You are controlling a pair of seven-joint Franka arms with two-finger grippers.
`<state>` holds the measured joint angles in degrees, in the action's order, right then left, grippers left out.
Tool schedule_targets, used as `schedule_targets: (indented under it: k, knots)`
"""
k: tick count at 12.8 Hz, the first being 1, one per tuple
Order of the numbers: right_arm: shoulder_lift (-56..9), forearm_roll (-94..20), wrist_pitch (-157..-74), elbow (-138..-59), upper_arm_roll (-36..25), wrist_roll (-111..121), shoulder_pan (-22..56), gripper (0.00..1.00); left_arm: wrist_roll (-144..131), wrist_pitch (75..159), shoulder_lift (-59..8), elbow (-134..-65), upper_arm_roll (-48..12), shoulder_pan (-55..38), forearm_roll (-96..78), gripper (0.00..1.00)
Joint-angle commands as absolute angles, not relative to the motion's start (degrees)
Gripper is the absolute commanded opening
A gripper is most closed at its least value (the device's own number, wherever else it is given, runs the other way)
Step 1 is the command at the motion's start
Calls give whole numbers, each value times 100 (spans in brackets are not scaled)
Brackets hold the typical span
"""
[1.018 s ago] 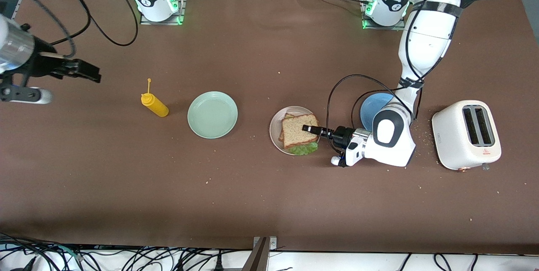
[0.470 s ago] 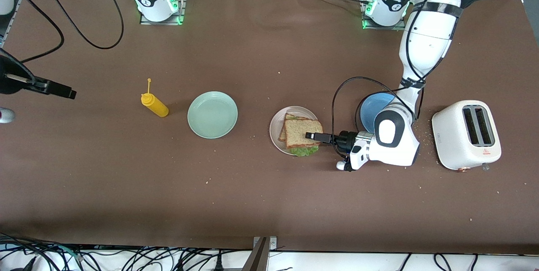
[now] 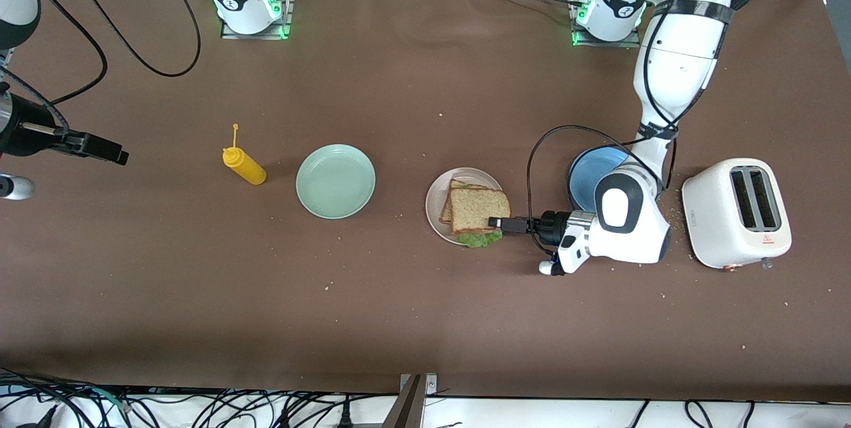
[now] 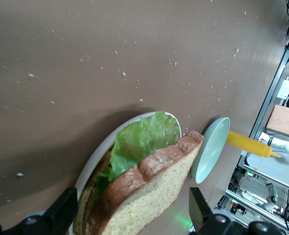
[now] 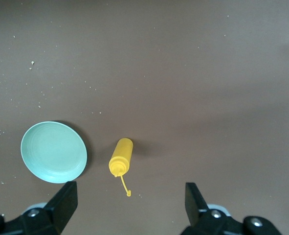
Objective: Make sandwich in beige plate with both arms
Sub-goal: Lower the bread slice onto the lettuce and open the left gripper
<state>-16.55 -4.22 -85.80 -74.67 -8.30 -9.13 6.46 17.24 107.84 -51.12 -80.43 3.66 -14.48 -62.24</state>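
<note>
The sandwich point(image 3: 477, 210) lies on the beige plate point(image 3: 435, 205) at mid-table: two brown bread slices with the green lettuce point(image 3: 480, 239) sticking out at the edge nearer the front camera. My left gripper point(image 3: 497, 222) is low at the plate's rim on the left arm's side, open. In the left wrist view the sandwich point(image 4: 149, 196) and lettuce point(image 4: 142, 139) sit between its spread fingers point(image 4: 63, 213), which touch nothing. My right gripper point(image 3: 113, 151) hangs open and empty in the air over the right arm's end of the table.
A mint-green plate point(image 3: 336, 181) and a yellow squeeze bottle point(image 3: 244, 166) lie toward the right arm's end; both show in the right wrist view, the plate point(image 5: 54, 152) and the bottle point(image 5: 121, 156). A blue plate point(image 3: 588, 172) and a white toaster point(image 3: 736, 212) stand by the left arm. Crumbs dot the table.
My left gripper has drawn back from over the top slice to the plate's rim, and the slice has settled flat. My right arm has swung toward its end of the table.
</note>
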Motion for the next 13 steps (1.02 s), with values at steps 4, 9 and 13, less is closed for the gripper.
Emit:
schedule_targets:
  k: [4, 9, 13]
  knots:
    - [-1100, -334, -9299, -8603, -492, -976, 492, 98, 873, 10811, -4676, -8077, 597, -1477, -5180, 100]
    - [-344, -281, -9921, -9588, -492, -923, 448, 98, 70, 10740, -4167, -7928, 860, -1407, -3755, 100]
    - [-412, -26, -10450, -9407, -475, -905, 571, 99, -281, 10433, -3806, -7928, 1353, -1371, -2632, 100]
